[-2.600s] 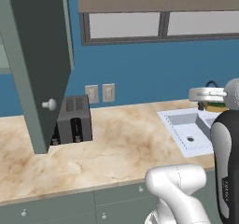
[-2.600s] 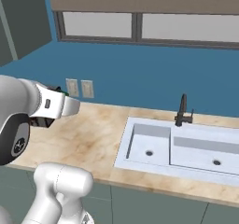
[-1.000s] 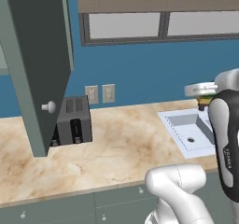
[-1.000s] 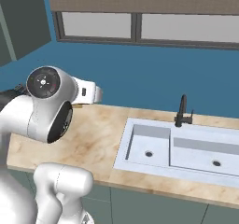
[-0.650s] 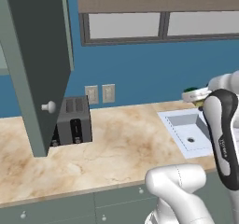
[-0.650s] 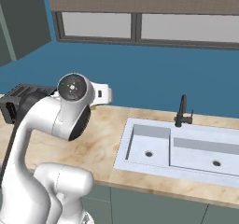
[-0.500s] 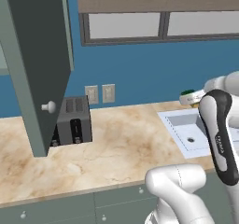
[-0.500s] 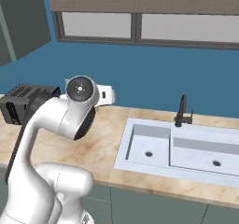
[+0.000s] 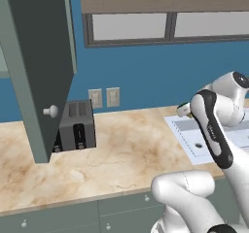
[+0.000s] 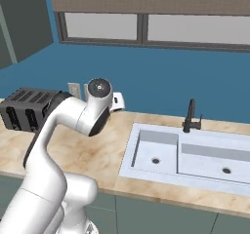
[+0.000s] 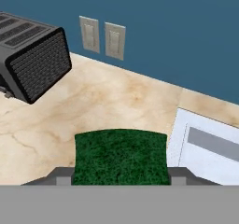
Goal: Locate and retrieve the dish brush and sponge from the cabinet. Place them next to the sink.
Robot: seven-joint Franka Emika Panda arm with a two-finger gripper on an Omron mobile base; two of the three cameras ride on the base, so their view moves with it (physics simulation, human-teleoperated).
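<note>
Narrow fingers of the two-finger gripper [image 11: 120, 176] clamp the yellow, green-faced rectangular sponge [image 11: 120, 156]; lower it flat onto marble beside the white sink [image 11: 205, 146] at two o'clock.

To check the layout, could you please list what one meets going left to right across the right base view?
Toaster → wall outlets → sink → tap.

cabinet [image 9: 36, 72] door open, toaster [image 9: 75, 125] beneath
</note>
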